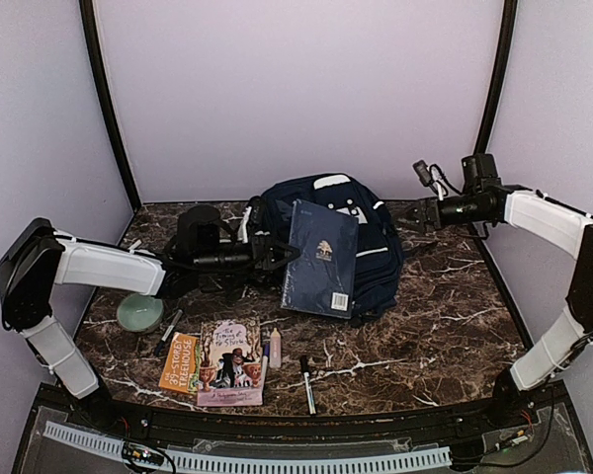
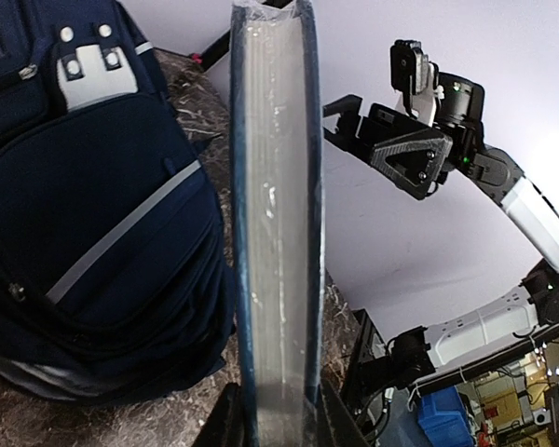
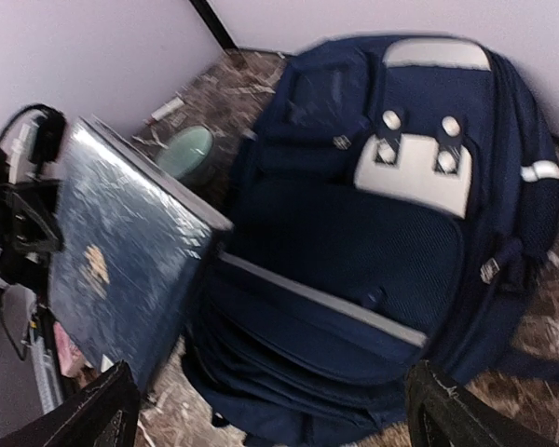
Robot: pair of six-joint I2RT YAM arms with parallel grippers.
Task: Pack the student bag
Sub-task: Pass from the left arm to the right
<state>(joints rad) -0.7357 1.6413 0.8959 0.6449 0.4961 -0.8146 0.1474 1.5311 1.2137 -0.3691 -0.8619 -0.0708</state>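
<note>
The student bag (image 1: 381,242) lies rear-centre on the surface (image 1: 445,316), partly hidden behind the dark-blue book (image 1: 321,259) clamped by the left fingers (image 2: 225,424); right fingers (image 3: 84,414) gape empty. Book's gold emblem (image 1: 323,250) unreadable.

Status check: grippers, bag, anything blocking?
Left gripper shut on dark-blue notebook, held tilted over the student bag. Right gripper open, empty, raised right of bag. Bag lies front-up; no open compartment visible.
</note>
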